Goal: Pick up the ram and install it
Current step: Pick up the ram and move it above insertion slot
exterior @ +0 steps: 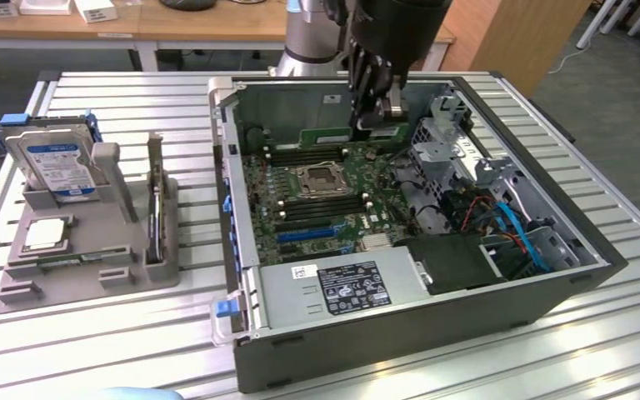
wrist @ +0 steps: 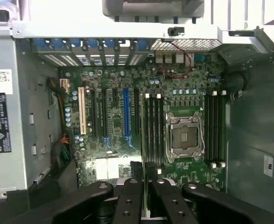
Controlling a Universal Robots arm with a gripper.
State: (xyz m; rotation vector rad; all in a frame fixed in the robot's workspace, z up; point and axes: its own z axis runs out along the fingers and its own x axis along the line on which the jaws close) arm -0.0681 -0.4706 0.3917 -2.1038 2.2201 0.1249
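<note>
The ram [exterior: 337, 131] hangs level under my gripper [exterior: 378, 117], up near the back of the open computer case [exterior: 409, 342]. The fingers look pinched tight on its top edge. To do this well, I think I must line the stick up with 1 long black slot [wrist: 153, 130] beside the chip socket [wrist: 183, 135]. I should keep it straight and press both ends down evenly.

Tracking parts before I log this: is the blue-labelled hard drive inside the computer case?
No, the hard drive stands in the grey holder outside the computer case.
</note>
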